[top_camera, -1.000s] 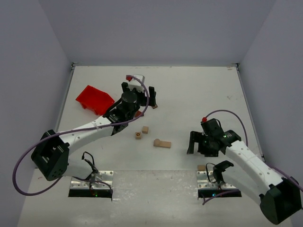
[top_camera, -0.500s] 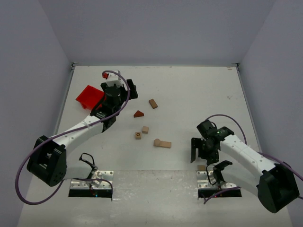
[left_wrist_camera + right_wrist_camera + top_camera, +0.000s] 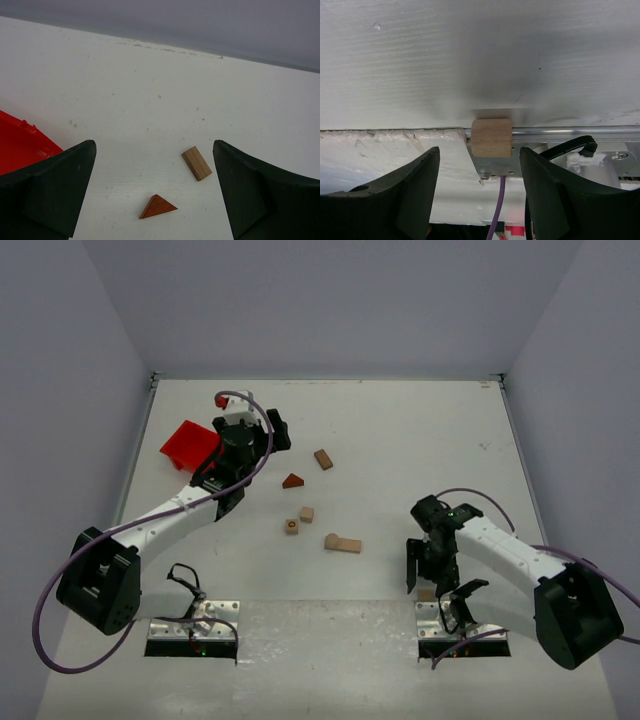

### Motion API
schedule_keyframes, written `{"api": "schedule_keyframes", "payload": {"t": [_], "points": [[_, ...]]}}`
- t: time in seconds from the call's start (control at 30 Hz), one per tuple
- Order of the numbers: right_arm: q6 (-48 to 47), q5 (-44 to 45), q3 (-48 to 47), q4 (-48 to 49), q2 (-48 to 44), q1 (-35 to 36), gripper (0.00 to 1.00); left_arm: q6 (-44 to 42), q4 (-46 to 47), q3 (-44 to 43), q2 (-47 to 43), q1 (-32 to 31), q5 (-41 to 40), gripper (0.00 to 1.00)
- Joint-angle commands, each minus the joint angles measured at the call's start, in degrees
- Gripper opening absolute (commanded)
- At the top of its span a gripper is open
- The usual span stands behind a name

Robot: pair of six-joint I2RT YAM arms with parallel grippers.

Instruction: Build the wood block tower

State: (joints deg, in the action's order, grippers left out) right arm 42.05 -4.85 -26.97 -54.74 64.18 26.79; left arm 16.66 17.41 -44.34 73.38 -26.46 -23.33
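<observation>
Top external: the left gripper (image 3: 268,432) hangs wide open and empty at upper left, beside the red bin (image 3: 185,445). The tower's parts lie scattered mid-frame on the table (image 3: 420,440): a dark triangular roof piece (image 3: 292,481), a brown block (image 3: 323,459), two small pale pieces (image 3: 307,513) and a pale base plank (image 3: 343,543). The right gripper (image 3: 424,578) points down at lower right over a stray cube (image 3: 426,594) at the table's near edge.

Left wrist: the roof piece and brown block lie ahead between the spread fingers, neither touched.

Right wrist: the jaws straddle the stray cube with a gap on each side, so nothing is gripped yet. The step in hand looks like fetching this cube. Next the jaws need to close squarely on its sides, then lift it clear of the edge.
</observation>
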Motion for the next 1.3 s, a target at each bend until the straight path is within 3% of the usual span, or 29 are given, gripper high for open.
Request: {"api": "schedule_keyframes", "payload": {"t": [0.0, 0.27, 0.47, 0.6, 0.77, 0.93, 1.13, 1.27], "points": [[0.8, -0.9, 0.3, -0.9, 1.1, 0.5, 0.66, 0.8, 3.1, 0.3, -1.7, 0.8, 0.8, 1.0], [1.6, -1.9, 1.9, 3.5, 3.7, 1.1, 0.56, 0.9, 3.2, 0.5, -1.8, 0.8, 3.6, 1.0], [2.4, -0.4, 2.1, 4.8, 2.7, 1.4, 0.3, 0.9, 3.1, 0.6, -2.2, 0.9, 6.7, 1.0], [-0.4, 0.4, 0.6, 8.3, -3.1, 1.4, 0.23, 0.6, 5.3, 1.0, -2.2, 0.8, 15.8, 1.0], [-11.7, -0.3, 0.9, 26.2, -14.3, 2.3, 0.18, 0.8, 10.1, 0.2, 0.4, 0.8, 44.1, 1.0], [-28.4, -7.4, 4.0, 47.1, -24.3, 3.3, 0.18, 6.2, 17.5, -2.2, 7.4, -1.0, 66.0, 1.0], [-44.6, -11.4, 5.1, 56.7, -24.6, 3.4, 0.21, 6.2, 15.0, -9.2, 16.2, -9.2, 71.8, 1.0], [-48.6, -12.8, 6.1, 62.9, -25.4, 3.4, 0.21, 8.3, 15.2, -11.7, 19.6, -10.1, 74.8, 1.0]]}}
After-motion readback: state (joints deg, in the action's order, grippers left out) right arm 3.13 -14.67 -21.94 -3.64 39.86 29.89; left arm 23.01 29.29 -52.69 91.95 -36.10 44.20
